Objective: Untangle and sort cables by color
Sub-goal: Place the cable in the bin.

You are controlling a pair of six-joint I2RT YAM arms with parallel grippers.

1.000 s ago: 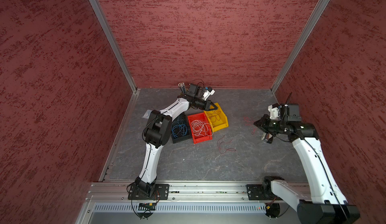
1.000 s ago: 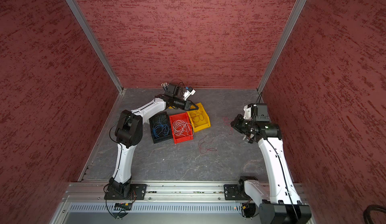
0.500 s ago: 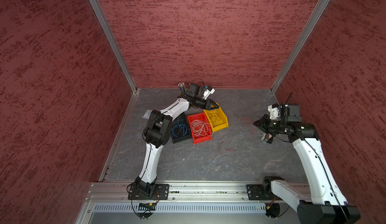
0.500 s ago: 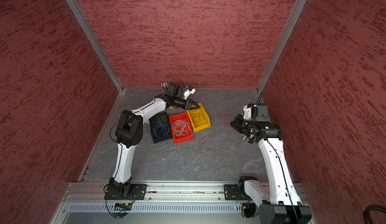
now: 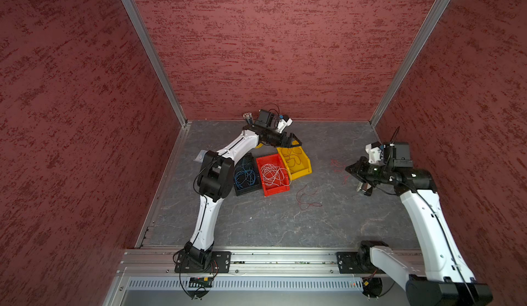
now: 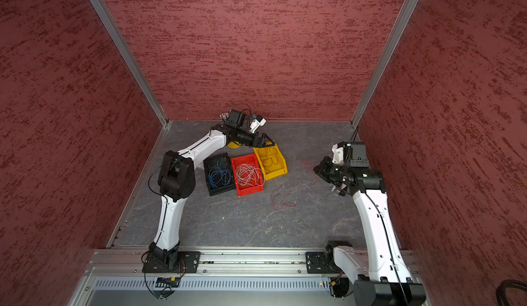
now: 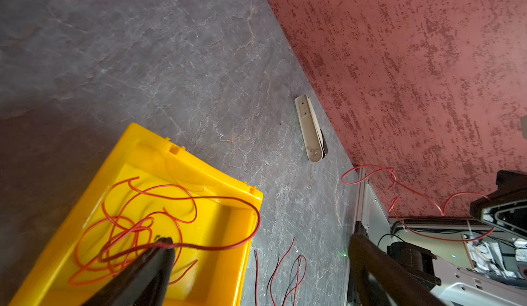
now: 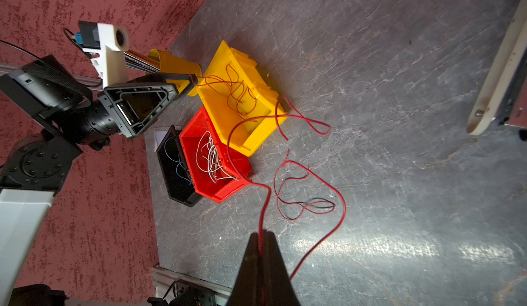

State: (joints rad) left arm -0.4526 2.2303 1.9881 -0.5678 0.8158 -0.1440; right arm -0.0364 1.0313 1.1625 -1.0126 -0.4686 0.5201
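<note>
Left arm (image 5: pixel 206 219): base well short of the yellow bin (image 5: pixel 302 167), up to a sharp bend at the black elbow, then forearm stretched out to the bin's far end. Left gripper (image 5: pixel 291 141) right over that far end, tilted down toward the bin, spread wide and clamped on nothing. In the left wrist view, one finger (image 7: pixel 154 264) above the bin's inside with a red strand lying across its tip, the other finger (image 7: pixel 370 261) out past the bin's wall, over the floor (image 7: pixel 171 62).

Right arm (image 5: pixel 427 224): base likewise short of the bin, steeply up, wrist turned back toward the bin. Right gripper (image 5: pixel 352 169) well apart from the yellow bin, on the side away from the red bin (image 5: pixel 276 191), raised off the floor. Fingers pressed together, pinching a red cable (image 8: pixel 263 204). From the pinch, a long arc through the air toward the bin; no telling whether it joins the strands inside.

Red cables (image 5: pixel 293 154) coiled in the yellow bin. White cables (image 5: pixel 273 174) in the red bin, touching the yellow bin's side. Blue cables (image 5: pixel 245 175) in the black bin (image 5: pixel 248 189), one bin further along. Loose red cable (image 5: pixel 306 199) flat on the floor near the yellow bin's open end.
</note>
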